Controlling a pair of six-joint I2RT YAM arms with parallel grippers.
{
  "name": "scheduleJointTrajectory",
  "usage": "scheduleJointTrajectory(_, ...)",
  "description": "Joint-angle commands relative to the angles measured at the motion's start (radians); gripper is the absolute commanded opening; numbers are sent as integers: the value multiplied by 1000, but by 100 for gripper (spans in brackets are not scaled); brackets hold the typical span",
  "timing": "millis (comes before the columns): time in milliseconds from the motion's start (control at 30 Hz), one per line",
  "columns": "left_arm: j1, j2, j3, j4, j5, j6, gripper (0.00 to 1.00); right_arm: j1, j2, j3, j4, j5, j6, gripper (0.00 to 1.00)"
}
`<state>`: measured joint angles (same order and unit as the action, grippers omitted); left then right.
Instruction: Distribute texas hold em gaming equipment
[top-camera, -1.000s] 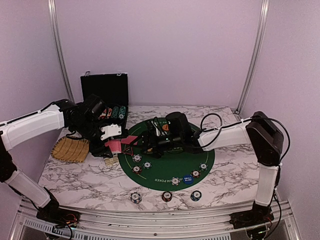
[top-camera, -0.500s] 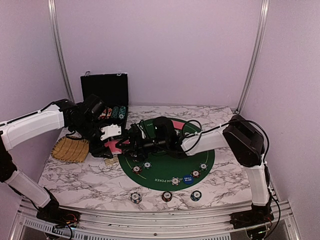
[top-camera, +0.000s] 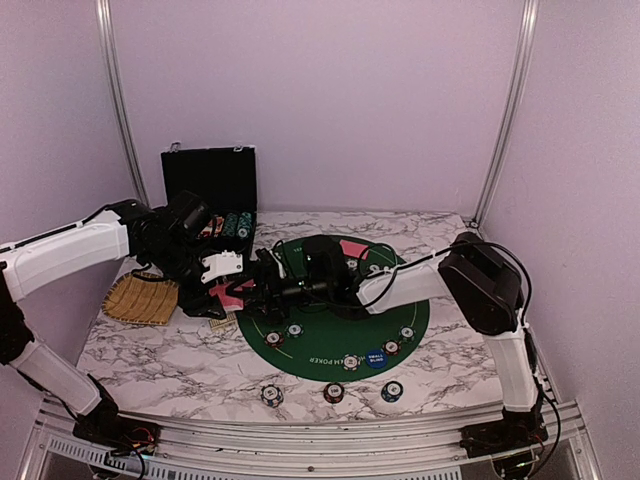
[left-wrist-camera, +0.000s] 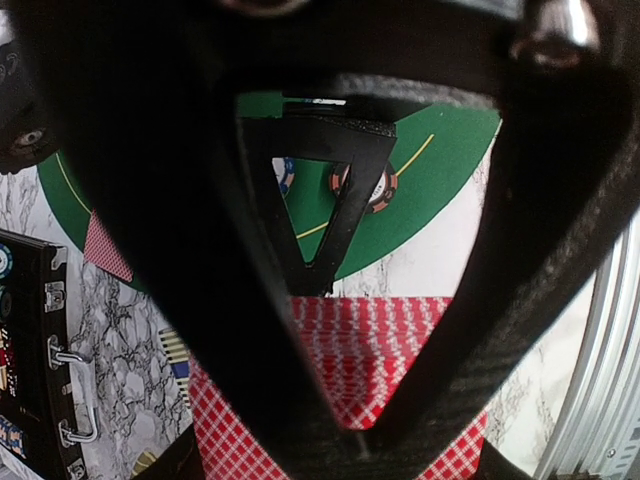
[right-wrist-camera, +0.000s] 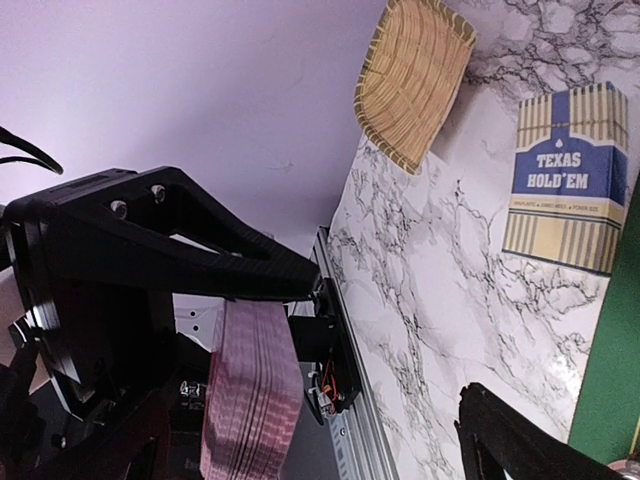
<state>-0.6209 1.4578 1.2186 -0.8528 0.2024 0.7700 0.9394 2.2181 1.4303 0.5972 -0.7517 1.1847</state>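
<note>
Two pairs of fingers sit close together at the left edge of the green mat (top-camera: 320, 345); left fingers (left-wrist-camera: 240, 330) are clamped on the deck of red-backed playing cards (left-wrist-camera: 365, 345); right fingers (right-wrist-camera: 520, 440) stand apart just beside that deck, and we cannot tell whether they touch it; three poker chips (top-camera: 334, 392) lie on the worktop (top-camera: 150, 350) near its front edge; the blue disc (top-camera: 376, 358) rests on the mat.

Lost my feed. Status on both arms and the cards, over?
Left gripper shut on card deck. Right gripper open, nosed up to the deck. Card box on marble nearby, apart.
</note>
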Motion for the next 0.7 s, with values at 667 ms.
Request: scheduleJointTrajectory(667,-10,8,2,-20,38,-3,21,36,202,253,123,-77,113,96)
